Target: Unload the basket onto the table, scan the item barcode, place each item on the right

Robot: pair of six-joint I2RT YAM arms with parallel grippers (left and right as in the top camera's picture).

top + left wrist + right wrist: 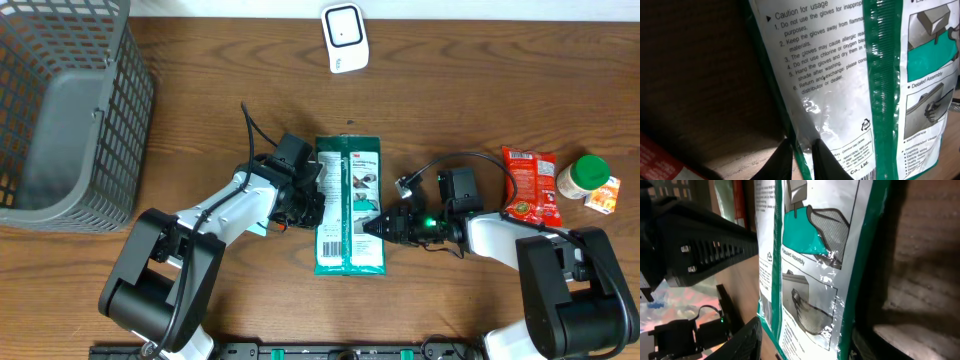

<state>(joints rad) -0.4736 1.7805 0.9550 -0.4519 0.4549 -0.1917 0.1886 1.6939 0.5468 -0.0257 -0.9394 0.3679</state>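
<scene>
Left gripper (802, 156) is clenched on one long edge of the glove packet (348, 200), its 2 fingers (826, 159) pinching the plastic below the printed caution text. My right gripper (805, 347) straddles the opposite edge with its jaws apart, and I cannot tell whether they press it. The packet lies flat on the table (200, 120) between my 2 arms. The white scanner (345, 38) sits well apart at the far edge, with a grey basket (60, 110) on my left.
</scene>
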